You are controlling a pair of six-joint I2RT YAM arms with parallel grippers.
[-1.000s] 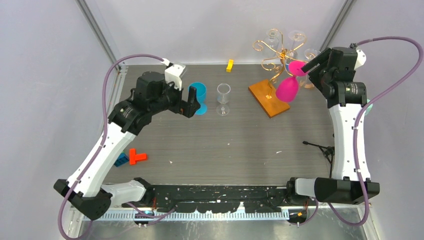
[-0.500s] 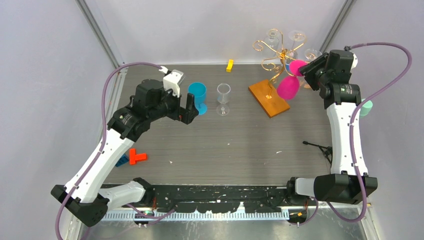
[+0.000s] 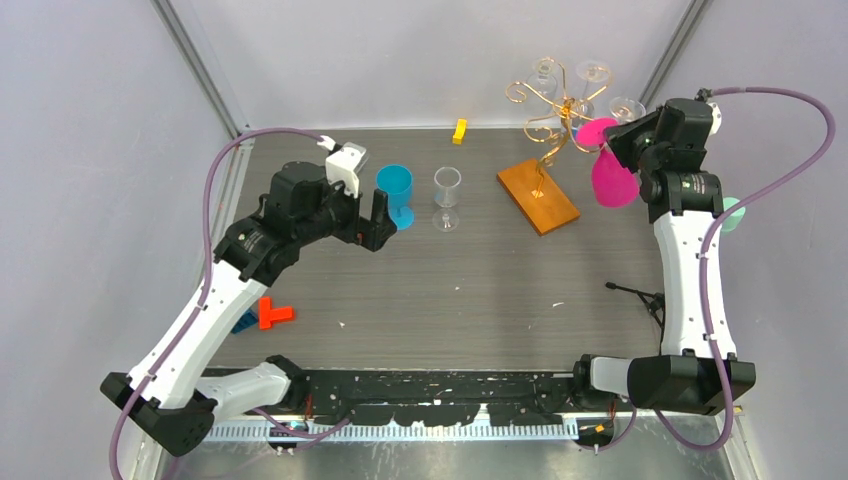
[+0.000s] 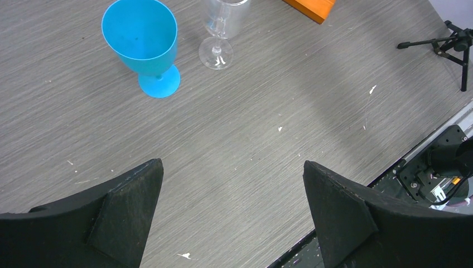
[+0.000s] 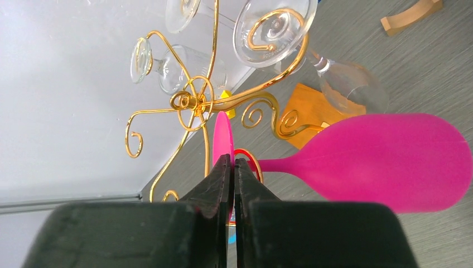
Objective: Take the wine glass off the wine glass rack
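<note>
Wine glass (image 3: 612, 180), the magenta one, hangs tilted with its bowl low, just right of the wine glass rack (image 3: 545, 112). Its thin foot is pinched edge-on between the closed fingers of the right end effector (image 5: 233, 162), right by a gold curl, and I cannot tell whether it is clear of the wire. Three clear glasses (image 5: 273, 28) hang upside down from the other curls, while the left end effector (image 4: 232, 163) hovers wide open above the desk (image 4: 268, 111), near an upright blue goblet (image 4: 140, 33) with a bare bowl and an upright clear glass (image 4: 216, 54) just beside it.
</note>
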